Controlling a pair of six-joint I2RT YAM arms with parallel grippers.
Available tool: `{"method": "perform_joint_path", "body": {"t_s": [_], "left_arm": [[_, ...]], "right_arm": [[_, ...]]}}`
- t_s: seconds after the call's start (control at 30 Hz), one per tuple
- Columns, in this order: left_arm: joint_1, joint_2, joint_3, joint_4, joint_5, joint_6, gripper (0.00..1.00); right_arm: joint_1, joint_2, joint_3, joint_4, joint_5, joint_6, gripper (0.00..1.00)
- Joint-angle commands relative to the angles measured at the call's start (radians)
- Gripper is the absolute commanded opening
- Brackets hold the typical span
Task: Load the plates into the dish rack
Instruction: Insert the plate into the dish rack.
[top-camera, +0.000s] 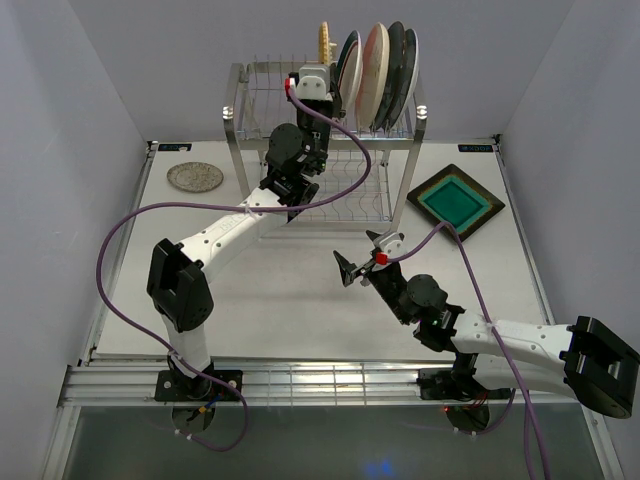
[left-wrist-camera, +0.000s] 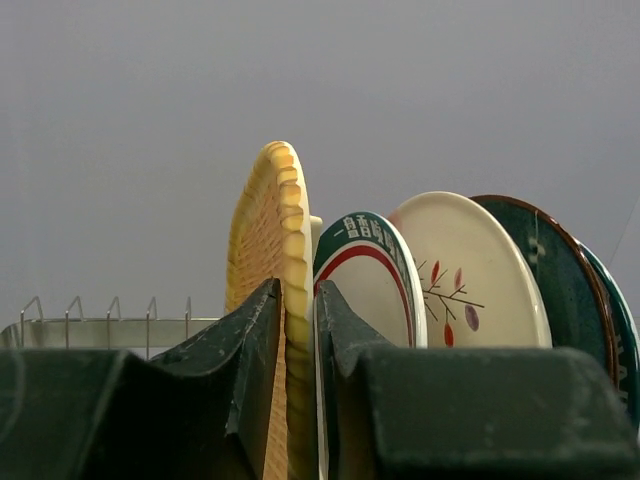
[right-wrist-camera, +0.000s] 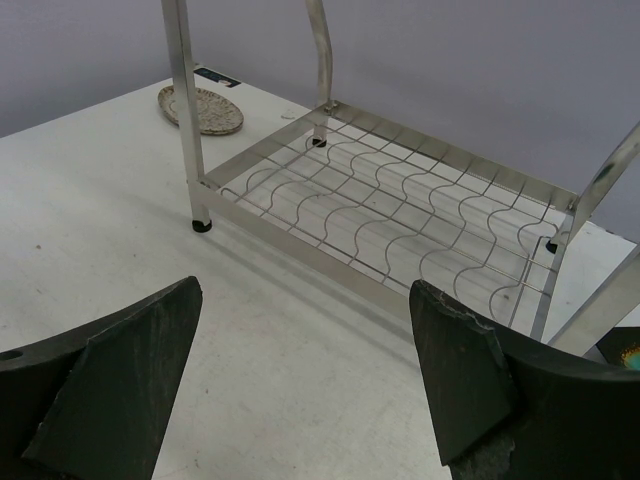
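The steel dish rack stands at the back of the table. My left gripper is up at its top tier, shut on the edge of the yellow woven round plate, held upright. In the left wrist view the fingers clamp the yellow plate. Right of it stand the green-rimmed white, pink-cream, dark blue-grey and blue-patterned-rim plates. The brown square plate with teal centre and the small silver-grey plate lie on the table. My right gripper is open and empty.
The rack's lower wire shelf holds nothing and faces my right gripper across bare table. The silver-grey plate lies left of the rack's front left post. Grey walls enclose the table on three sides.
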Motion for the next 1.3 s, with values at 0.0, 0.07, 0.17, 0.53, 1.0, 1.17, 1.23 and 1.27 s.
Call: {"method": "perform_joint_path", "body": {"t_s": [0.0,0.07,0.17,0.53,1.0,1.17,1.23,1.27], "left_arm": [[-0.002,-0.032,0.027,0.091,0.013,0.021,0.33],[-0.002,-0.035,0.017,0.099,0.012,0.024,0.34],[-0.002,-0.035,0.012,0.104,0.013,0.027,0.36],[-0.002,-0.063,-0.016,0.102,0.033,0.017,0.64],[-0.002,-0.075,-0.028,-0.004,0.115,-0.095,0.7],[-0.002,-0.092,-0.037,-0.019,0.118,-0.128,0.7],[-0.002,-0.107,-0.043,-0.027,0.136,-0.155,0.7],[-0.002,-0.119,-0.045,-0.03,0.142,-0.161,0.71]], "right_arm": [[-0.005,-0.014,-0.007,0.022,-0.001,0.016,0.9],[-0.008,-0.014,-0.007,0.021,-0.001,0.016,0.9],[-0.008,-0.014,-0.007,0.021,-0.001,0.015,0.9],[-0.014,0.002,-0.005,0.022,-0.004,0.016,0.9],[-0.017,0.005,-0.005,0.021,-0.007,0.019,0.9],[-0.017,0.011,-0.004,0.022,-0.013,0.021,0.9],[-0.019,0.014,-0.002,0.021,-0.015,0.021,0.9],[-0.019,0.014,-0.002,0.021,-0.013,0.022,0.9]]}}
